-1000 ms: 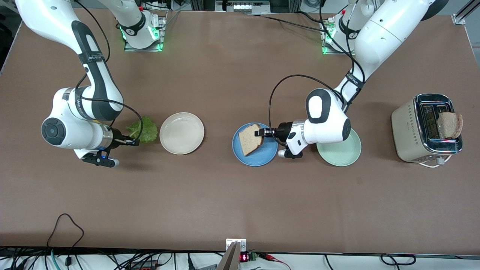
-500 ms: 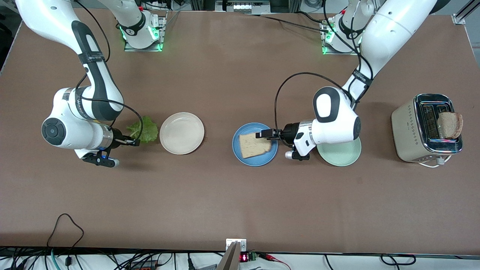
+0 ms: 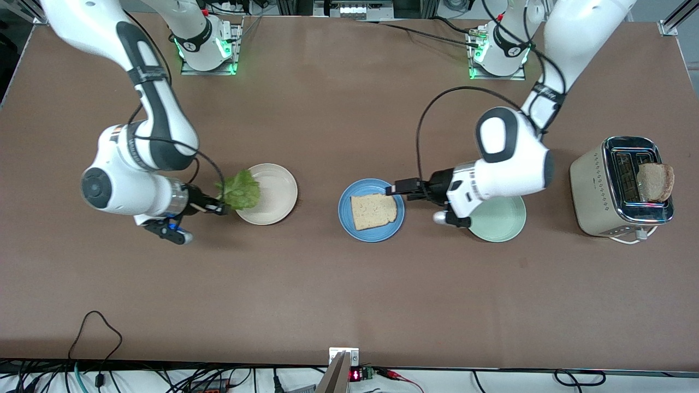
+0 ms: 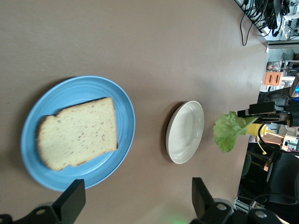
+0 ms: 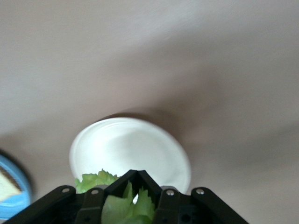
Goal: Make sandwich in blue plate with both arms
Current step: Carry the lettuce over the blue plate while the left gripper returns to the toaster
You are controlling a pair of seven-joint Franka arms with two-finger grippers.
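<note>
- Since the bread slice [image 3: 373,210] is lying on the blue plate [image 3: 355,232], your left gripper [image 3: 397,187] is hanging beside it, fingers [image 4: 71,202] spread, empty.
- Your right gripper [image 3: 214,207] is pinching the lettuce leaf [image 3: 240,189] over the cream plate [image 3: 276,203], I'm guessing as the next layer.

Robotics lab bench, not a kitchen. My two arm bases [image 3: 207,41] are bolted to metal mounting plates with green status lights, on a plain brown table [image 3: 327,295]. Loose cables [image 3: 93,333] and a small red digital readout [image 3: 355,375] line the edge nearest the front camera. The toaster [image 3: 620,188] and plates are props. Left wrist view shows cluttered equipment racks [image 4: 275,28] off the table.
</note>
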